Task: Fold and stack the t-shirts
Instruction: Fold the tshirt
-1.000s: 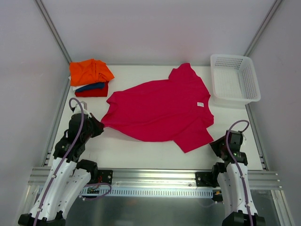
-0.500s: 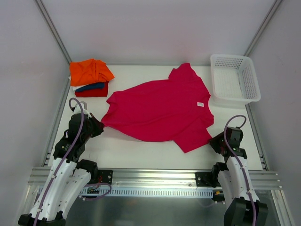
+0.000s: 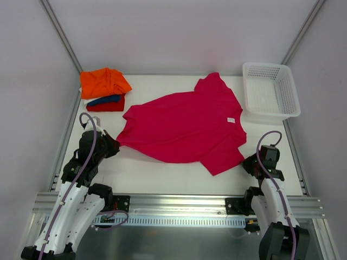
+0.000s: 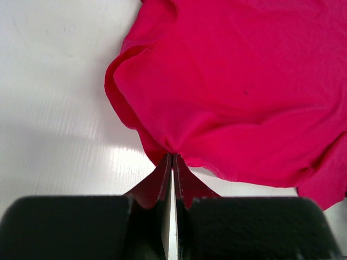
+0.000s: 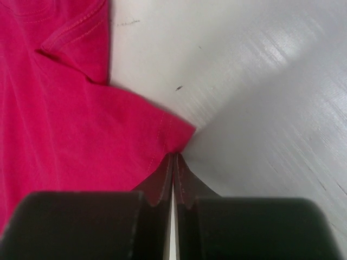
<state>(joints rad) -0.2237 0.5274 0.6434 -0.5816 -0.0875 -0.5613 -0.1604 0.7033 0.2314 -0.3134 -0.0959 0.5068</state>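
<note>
Wrist views: left pincer (image 4: 172,157), right pincer (image 5: 173,157) clamp t-shirt (image 4: 244,81).

A large plain magenta-pink cloth t-shirt (image 3: 184,127) lies spread flat across the middle of the white bench (image 3: 146,170). Its neck end is toward the right and its hem toward the left, with one sleeve pointing to the far side and the other to the near side. In the far left corner sits a stack: a folded orange cloth t-shirt (image 3: 104,82) on top, a folded dark blue cloth t-shirt (image 3: 105,99) beneath it, and a folded red cloth t-shirt (image 3: 105,106) at the bottom. The stack lies apart from the spread shirt, behind and left of its hem. A white plastic mesh basket (image 3: 271,115) stands in the far right corner, near the shirt's neck end. The jaws of the left arm (image 3: 89,149) meet on the hem's leftmost edge. The jaws of the right arm (image 3: 269,162) meet on the near sleeve's right corner.
</note>
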